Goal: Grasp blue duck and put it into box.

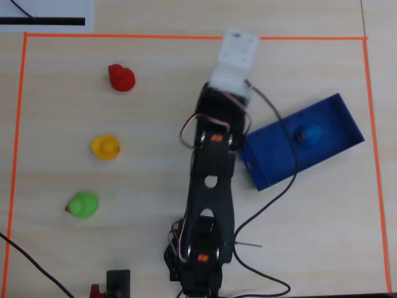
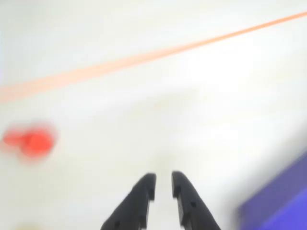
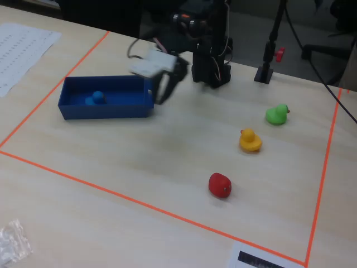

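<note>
The blue duck [image 1: 308, 134] sits inside the dark-blue box [image 1: 273, 162]; the fixed view shows it [image 3: 98, 97] near the box's left end, behind the front wall [image 3: 106, 110]. My gripper [image 2: 163, 181] is slightly open and empty, its two black fingers a narrow gap apart over bare table. In the fixed view the gripper [image 3: 165, 89] hangs blurred just right of the box. In the overhead view the white wrist block [image 1: 234, 57] hides the fingers. A box corner [image 2: 283, 206] shows at the wrist view's lower right.
A red duck [image 1: 121, 77], a yellow duck [image 1: 105, 147] and a green duck [image 1: 82, 205] stand in a line left of the arm. The red duck [image 2: 31, 140] shows blurred in the wrist view. Orange tape [image 1: 366, 155] frames the work area.
</note>
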`<state>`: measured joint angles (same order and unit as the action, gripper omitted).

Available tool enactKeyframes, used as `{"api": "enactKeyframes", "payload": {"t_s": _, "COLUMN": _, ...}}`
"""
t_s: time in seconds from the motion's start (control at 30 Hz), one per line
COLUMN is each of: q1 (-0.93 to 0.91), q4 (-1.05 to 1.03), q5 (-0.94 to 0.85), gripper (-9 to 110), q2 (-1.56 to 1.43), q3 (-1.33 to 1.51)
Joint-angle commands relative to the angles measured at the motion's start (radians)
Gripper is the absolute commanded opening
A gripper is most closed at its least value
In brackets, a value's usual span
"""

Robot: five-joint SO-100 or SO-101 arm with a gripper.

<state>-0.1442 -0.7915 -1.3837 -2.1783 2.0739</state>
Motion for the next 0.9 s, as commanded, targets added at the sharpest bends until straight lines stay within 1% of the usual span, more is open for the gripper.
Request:
{"api": "enactKeyframes", "payload": {"t_s": 0.0, "q1": 0.172, "q4": -0.161, "q5": 0.005, "gripper": 2, "q2": -0.512, "q3": 0.54}}
{"api": "enactKeyframes", "payload": {"t_s": 0.03, "q1": 0.183, "q4": -0.181, "q5": 0.0, "gripper": 2, "q2": -0.606, "q3": 0.637}}
{"api": "enactKeyframes", "payload": {"t_s": 0.13, "q1": 0.167, "q4": -0.275, "q5": -0.087, "gripper": 3, "q2": -0.902, "q3": 0.897}}
{"api": "enactKeyframes", "payload": {"t_s": 0.2, "q1": 0.156, "q4": -0.379, "q5": -0.129, "gripper": 3, "q2": -1.025, "q3": 0.986}}
{"api": "enactKeyframes", "payload": {"t_s": 0.43, "q1": 0.19, "q4": -0.541, "q5": -0.15, "gripper": 0, "q2": -1.123, "q3": 1.037}}
{"api": "enactKeyframes", "payload": {"t_s": 0.67, "q1": 0.183, "q4": -0.549, "q5": -0.166, "gripper": 0, "q2": -1.132, "q3": 1.037}}
{"api": "enactKeyframes", "payload": {"t_s": 0.77, "q1": 0.143, "q4": -0.549, "q5": -0.166, "gripper": 1, "q2": -1.134, "q3": 1.037}}
{"api": "enactKeyframes", "payload": {"t_s": 0.87, "q1": 0.118, "q4": -0.549, "q5": -0.166, "gripper": 5, "q2": -1.134, "q3": 1.037}}
